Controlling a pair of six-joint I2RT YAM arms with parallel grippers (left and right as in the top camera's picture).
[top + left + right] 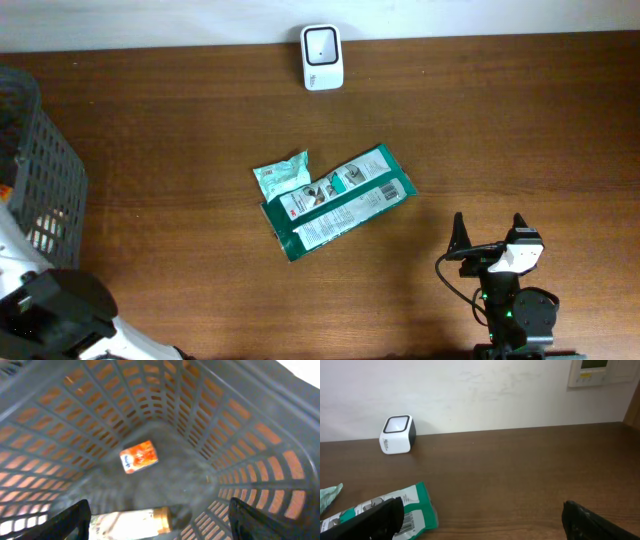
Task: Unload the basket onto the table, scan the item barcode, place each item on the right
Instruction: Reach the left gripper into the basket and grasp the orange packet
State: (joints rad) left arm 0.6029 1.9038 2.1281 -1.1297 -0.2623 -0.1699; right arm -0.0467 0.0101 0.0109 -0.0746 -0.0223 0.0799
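Now we find the flat green plastic packet (pixel 338 203) slanting lower-left to upper-right, up and left of our nearer right gripper (pixel 489 228), jaws wide, empty.

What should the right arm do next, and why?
Probably reach the right gripper forward and left to the green packet and close on its near edge. That gripper is open and empty. The packet lies flat with its barcode facing up, apart from the scanner. The left gripper hangs open over the basket.
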